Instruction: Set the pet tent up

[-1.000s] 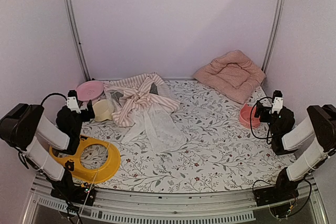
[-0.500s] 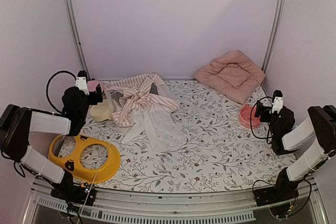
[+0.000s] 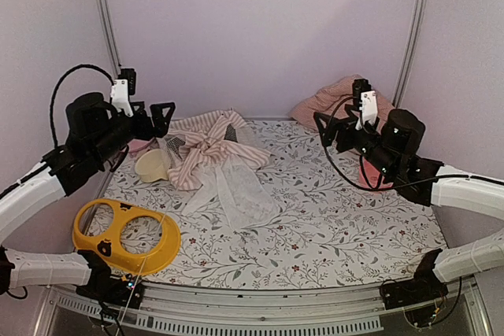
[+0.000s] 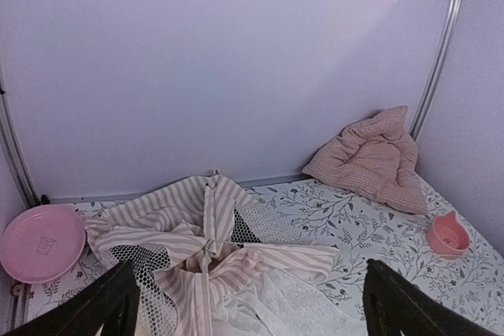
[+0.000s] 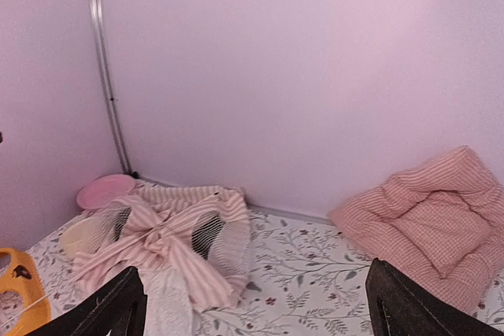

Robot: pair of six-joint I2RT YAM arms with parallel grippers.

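Leftmost first:

- One yellow ring stand (image 3: 126, 238) lies flat at the table's (image 3: 331, 226) near left corner. Both of its round holes show the floral cloth beneath. A small dark mark on its rim is too small to read.
- Left gripper (image 4: 250, 273) hangs in the air above the far left of the table, jaws spread wide and grasping nothing.
- One pink plate (image 4: 41, 243) sits at the far left by the back wall, its face bare. A faint raised motif at its middle cannot be read.
- One cream bowl (image 3: 153, 164) sits just beside the tent's left edge, tilted, with nothing seen inside.
- One tent (image 3: 209, 151) lies collapsed in a crumpled heap at the rear, left of centre. Its striped fabric is bunched, two dark mesh patches show, and the white sheer curtain trails toward the near middle. Neither gripper touches it.
- One checked cushion (image 4: 370, 159) leans in the far right corner against the wall.
- Right gripper (image 5: 253, 269) is raised over the right side, pointing at the tent, jaws spread wide and empty.
- One small pink bowl (image 4: 449, 234) stands near the right edge, its inside bare.
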